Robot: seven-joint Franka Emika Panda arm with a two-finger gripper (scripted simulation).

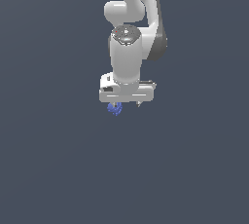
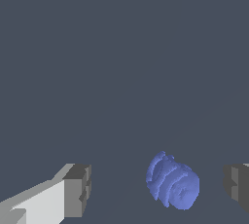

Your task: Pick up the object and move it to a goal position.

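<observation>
From the wrist view, nearest of all, the pincer [image 2: 158, 189] stands wide: one grey pad [image 2: 78, 190] sits at the lower left of the frame on its white finger, the other [image 2: 238, 186] at the lower right edge, with a broad gap between. The blue lump [image 2: 172, 186] lies in that gap, nearer the right-hand pad and touching neither. I would judge the fingers are spread this way to straddle it before closing, since nothing is gripped yet.

The lump itself is small, rounded and ridged, with bumpy folds across its surface and a paler blue on its lit side.

Further off, in the exterior view, the pincer [image 1: 127, 102] hangs straight down from the white arm [image 1: 127, 52] at the frame's centre, and the lump [image 1: 115, 109] peeks out just under its lower left corner. Behind everything is plain dark grey ground [image 1: 58, 169]; no goal marker shows anywhere.
</observation>
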